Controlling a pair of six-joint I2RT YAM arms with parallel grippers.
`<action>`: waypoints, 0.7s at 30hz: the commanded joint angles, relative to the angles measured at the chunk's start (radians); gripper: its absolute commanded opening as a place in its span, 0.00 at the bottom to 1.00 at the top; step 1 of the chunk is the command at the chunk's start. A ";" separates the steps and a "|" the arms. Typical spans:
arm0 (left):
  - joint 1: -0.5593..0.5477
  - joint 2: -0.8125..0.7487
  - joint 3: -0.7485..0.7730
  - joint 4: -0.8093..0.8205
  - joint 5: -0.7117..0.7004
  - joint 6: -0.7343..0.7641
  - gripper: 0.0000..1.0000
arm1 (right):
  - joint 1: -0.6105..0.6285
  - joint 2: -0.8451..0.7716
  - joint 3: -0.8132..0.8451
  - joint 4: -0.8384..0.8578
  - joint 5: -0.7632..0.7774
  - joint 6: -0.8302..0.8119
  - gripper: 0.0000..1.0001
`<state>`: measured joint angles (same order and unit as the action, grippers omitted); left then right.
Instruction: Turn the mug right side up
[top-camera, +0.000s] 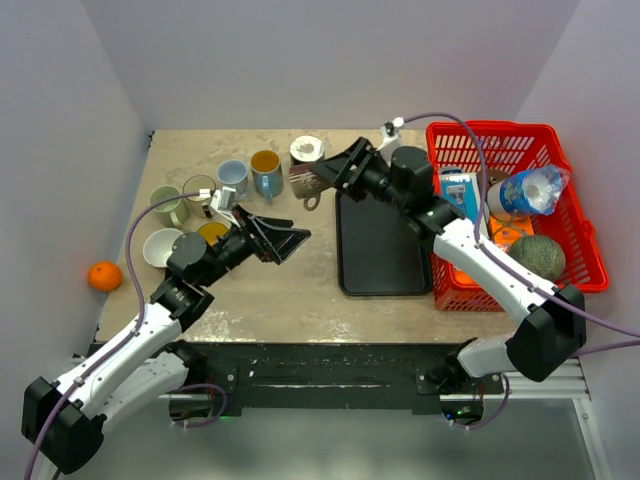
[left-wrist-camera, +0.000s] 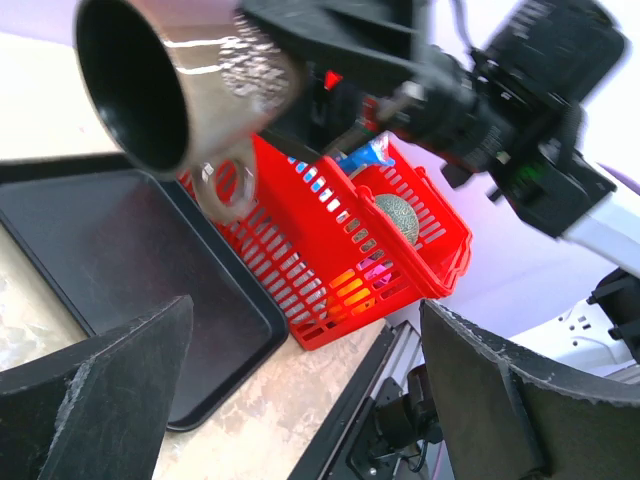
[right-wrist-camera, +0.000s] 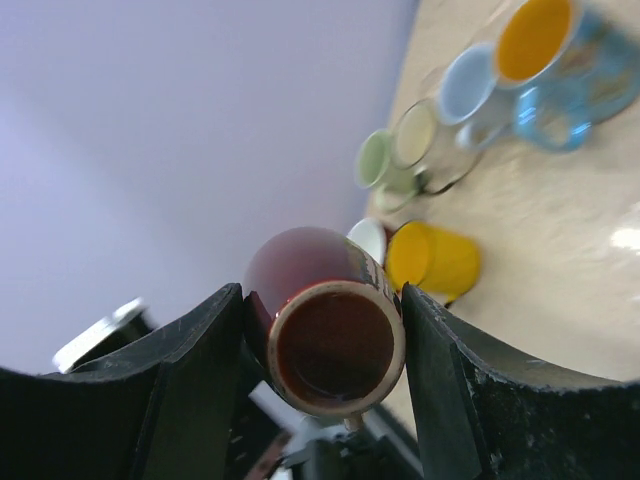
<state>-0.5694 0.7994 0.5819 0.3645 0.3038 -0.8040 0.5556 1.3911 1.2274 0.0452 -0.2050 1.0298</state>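
Note:
The brown mug (top-camera: 305, 181) is held on its side in the air, over the table by the far left corner of the black tray (top-camera: 382, 250). My right gripper (top-camera: 333, 173) is shut on it, one finger on each side of the body (right-wrist-camera: 330, 335). In the left wrist view its dark open mouth (left-wrist-camera: 135, 85) faces the camera and the handle hangs below. My left gripper (top-camera: 288, 241) is open and empty, just left of the tray and pointing at it, with nothing between its fingers (left-wrist-camera: 300, 400).
Several upright mugs stand at the back left, among them a yellow one (top-camera: 213, 232), a green one (top-camera: 168, 205) and a blue one (top-camera: 266, 168). An orange (top-camera: 104, 276) lies at the left edge. A red basket (top-camera: 585, 262) of groceries stands on the right.

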 joint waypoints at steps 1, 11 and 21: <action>-0.003 0.011 -0.040 0.183 -0.009 -0.075 0.99 | 0.096 -0.049 -0.045 0.229 0.056 0.203 0.00; -0.001 -0.075 -0.099 0.241 -0.169 -0.124 0.95 | 0.181 -0.052 -0.089 0.332 0.076 0.305 0.00; -0.003 -0.075 -0.111 0.283 -0.177 -0.166 0.59 | 0.224 -0.050 -0.126 0.386 0.081 0.377 0.00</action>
<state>-0.5701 0.7315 0.4782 0.5694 0.1570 -0.9531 0.7605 1.3846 1.1107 0.3145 -0.1486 1.3380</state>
